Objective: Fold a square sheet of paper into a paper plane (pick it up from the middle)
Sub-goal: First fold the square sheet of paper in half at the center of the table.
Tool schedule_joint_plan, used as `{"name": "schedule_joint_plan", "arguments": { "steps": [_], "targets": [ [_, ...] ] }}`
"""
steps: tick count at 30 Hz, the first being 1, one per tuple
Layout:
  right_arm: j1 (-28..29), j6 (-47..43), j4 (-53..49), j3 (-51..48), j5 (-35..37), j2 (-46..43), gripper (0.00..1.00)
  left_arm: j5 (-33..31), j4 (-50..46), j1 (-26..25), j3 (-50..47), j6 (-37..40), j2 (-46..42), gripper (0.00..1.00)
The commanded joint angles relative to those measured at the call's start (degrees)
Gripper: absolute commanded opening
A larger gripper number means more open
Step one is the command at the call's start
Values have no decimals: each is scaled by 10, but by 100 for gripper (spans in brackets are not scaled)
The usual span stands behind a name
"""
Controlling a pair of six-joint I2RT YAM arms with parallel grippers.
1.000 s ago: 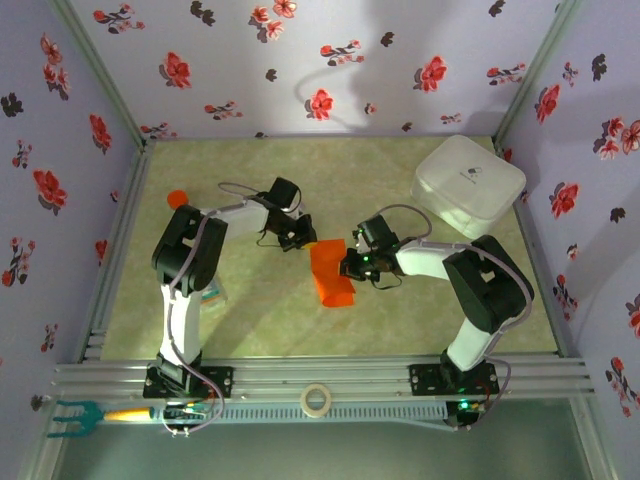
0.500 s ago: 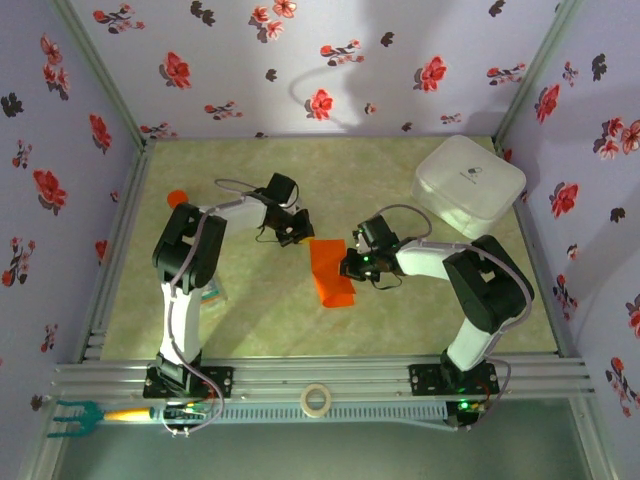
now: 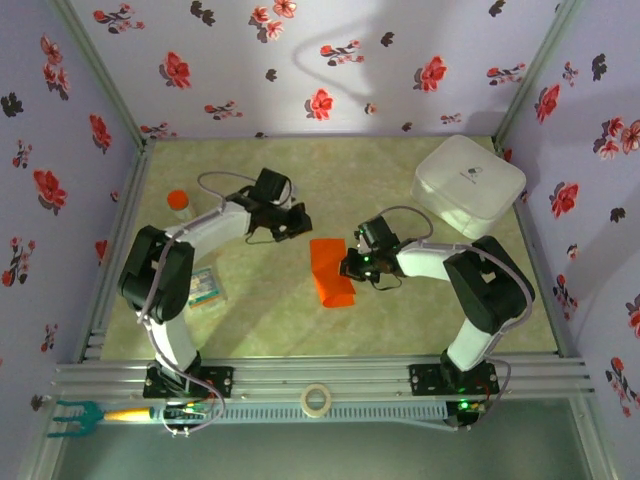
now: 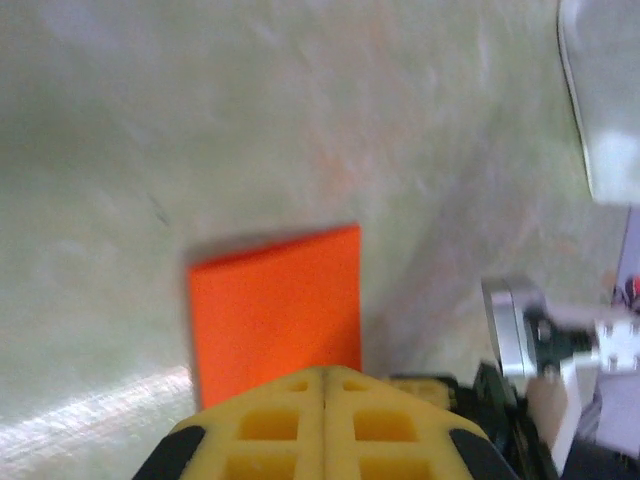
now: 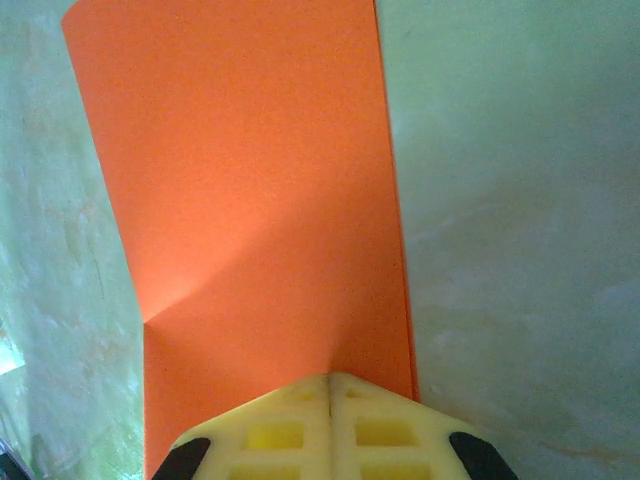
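Note:
The square sheet of paper [image 3: 331, 272] is bright orange-red and lies mid-table as a tall rectangle, not a paper plane shape. In the right wrist view the paper [image 5: 250, 180] puckers up toward my right gripper [image 5: 330, 378], whose jaws are pressed together on its near edge. From above, the right gripper [image 3: 347, 265] sits at the sheet's right edge. My left gripper [image 3: 298, 225] hangs shut and empty, just off the sheet's upper left corner. The left wrist view has the paper [image 4: 275, 310] lying beyond the closed left gripper [image 4: 325, 372].
A white case [image 3: 468, 185] stands at the back right. An orange-capped bottle [image 3: 177, 200] is at the far left, a small printed packet [image 3: 203, 287] beside the left arm. A tape roll [image 3: 317, 400] lies on the front rail.
My left gripper has drawn up, off the paper's upper corner, and its arm has swung left. The right gripper has stayed at the sheet's right edge.

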Motion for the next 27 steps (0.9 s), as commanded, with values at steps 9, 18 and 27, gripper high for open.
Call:
{"name": "schedule_joint_plan", "arguments": {
  "steps": [9, 18, 27],
  "targets": [
    [-2, 6, -76, -28, 53, 21, 0, 79, 121, -67, -117, -58, 3, 0],
    [-3, 8, -74, -31, 54, 21, 0, 81, 128, -74, -139, -53, 24, 0],
    [-3, 7, -75, -30, 54, 21, 0, 56, 131, -75, -193, -34, 35, 0]
  ]
}}
